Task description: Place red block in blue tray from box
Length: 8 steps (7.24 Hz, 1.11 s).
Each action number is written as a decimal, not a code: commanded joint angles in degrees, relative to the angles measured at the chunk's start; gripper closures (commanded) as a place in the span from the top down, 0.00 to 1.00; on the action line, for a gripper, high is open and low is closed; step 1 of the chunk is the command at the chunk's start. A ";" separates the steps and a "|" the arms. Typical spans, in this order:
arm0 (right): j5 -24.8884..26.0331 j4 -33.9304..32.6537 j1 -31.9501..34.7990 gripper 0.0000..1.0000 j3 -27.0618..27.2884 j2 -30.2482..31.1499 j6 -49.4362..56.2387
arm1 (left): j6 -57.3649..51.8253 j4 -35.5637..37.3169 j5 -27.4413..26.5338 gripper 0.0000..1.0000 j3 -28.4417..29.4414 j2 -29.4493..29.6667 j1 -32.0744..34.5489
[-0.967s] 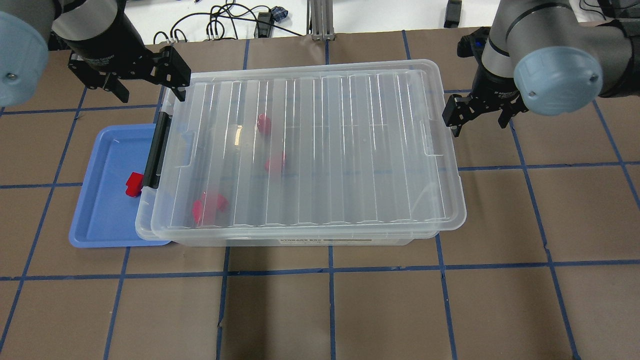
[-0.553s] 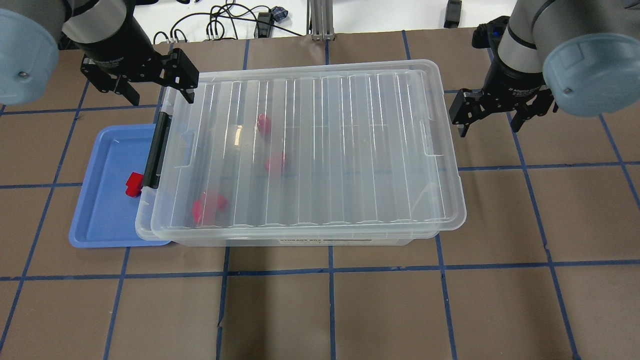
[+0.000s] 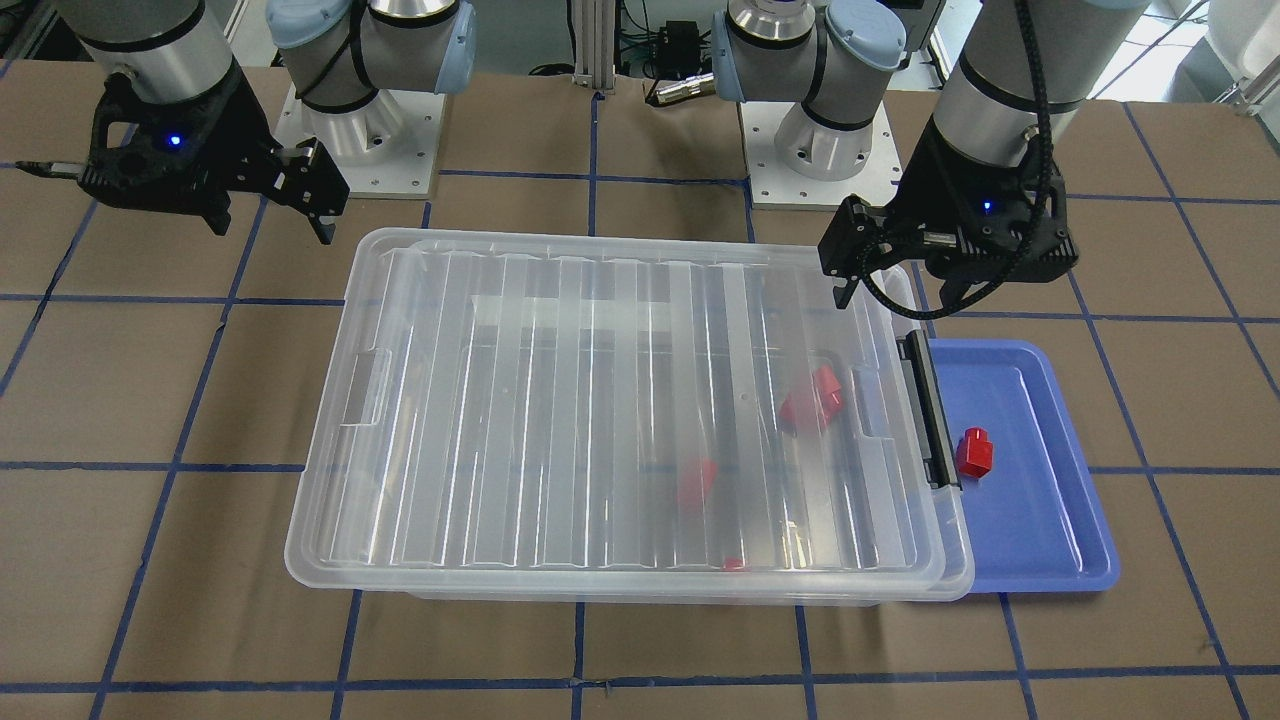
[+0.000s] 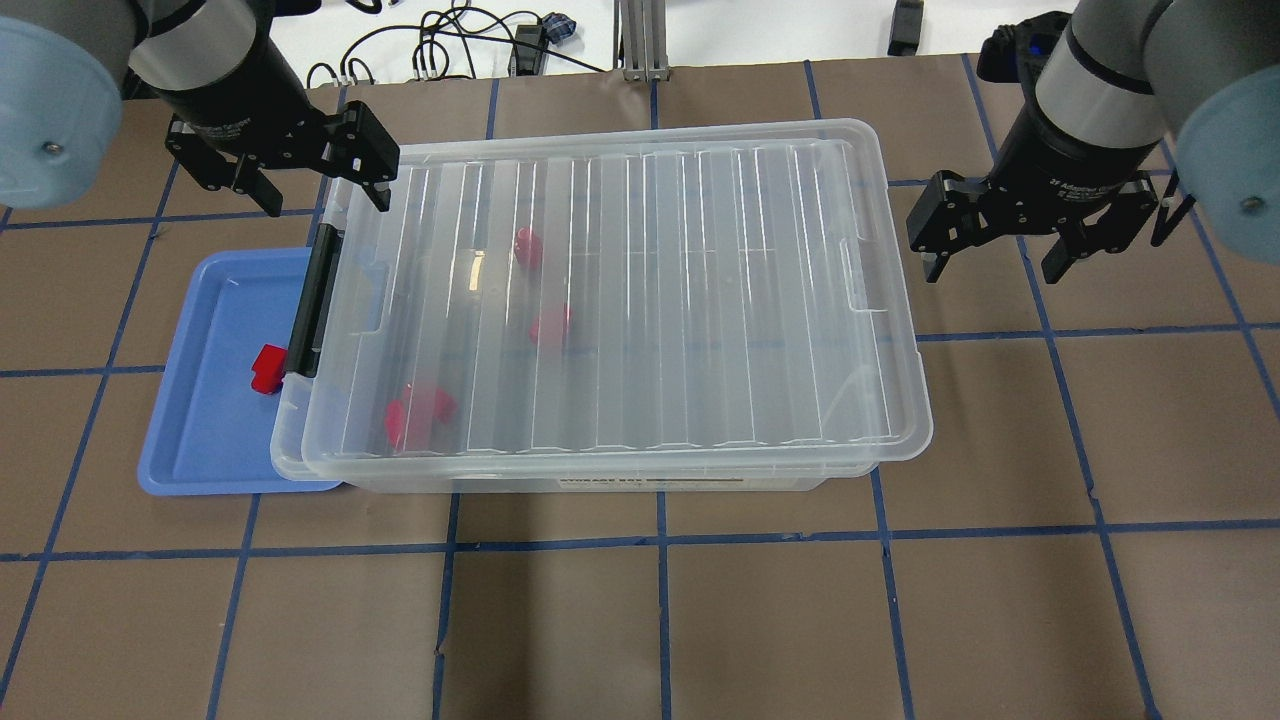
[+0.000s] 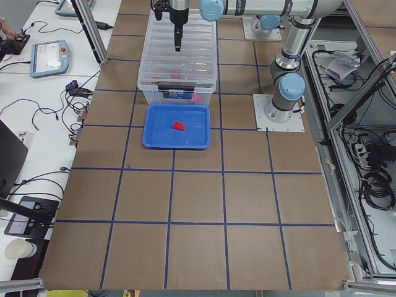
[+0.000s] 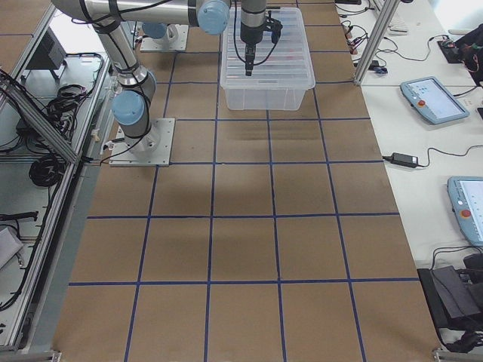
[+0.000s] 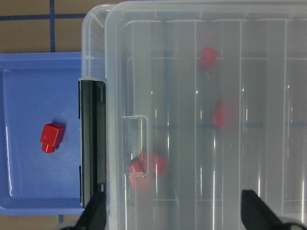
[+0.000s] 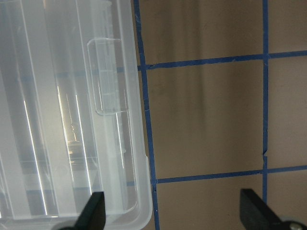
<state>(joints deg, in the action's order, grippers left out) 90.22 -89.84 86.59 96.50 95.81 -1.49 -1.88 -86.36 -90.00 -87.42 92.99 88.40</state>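
Note:
The clear box [image 4: 700,300] stands mid-table with its ribbed lid on, black latch [image 4: 312,300] at its left end. Four red blocks show blurred through the lid [image 4: 527,247] [image 4: 551,325] [image 4: 418,415]. The blue tray [image 4: 210,440] lies partly under the box's latch end. One red block [image 4: 268,368] lies in it, also in the left wrist view [image 7: 51,137]. My left gripper [image 4: 322,200] is open and empty above the box's far-left corner. My right gripper [image 4: 992,268] is open and empty above the table, just beyond the box's right end.
Brown table paper with a blue tape grid surrounds the box. Cables and a metal post [image 4: 640,40] lie beyond the far table edge. The robot bases [image 3: 350,110] stand behind the box in the front-facing view.
My right gripper has moved to the right, away from the box's right end. My left gripper has shifted slightly right over the box's corner. Both stay open; the blocks have not moved.

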 commanded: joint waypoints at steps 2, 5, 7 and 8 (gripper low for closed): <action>-0.31 -0.33 0.25 1.00 0.26 0.78 -0.71 | 0.03 -0.48 0.17 1.00 0.06 0.17 0.02; -0.05 -0.52 0.25 1.00 0.26 1.04 -0.62 | -0.06 -0.56 -0.35 1.00 -0.03 -0.35 0.02; -0.22 -0.52 0.25 1.00 0.26 1.04 -0.71 | -0.06 -0.48 -0.18 1.00 0.06 -0.18 0.02; -0.22 -0.51 0.25 1.00 -0.26 1.04 -0.71 | 0.03 -0.48 -0.44 1.00 0.06 -0.01 0.28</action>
<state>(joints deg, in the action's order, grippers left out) 90.03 -90.37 86.84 96.61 96.83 -2.17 -1.91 -86.87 -90.24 -87.38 92.81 88.48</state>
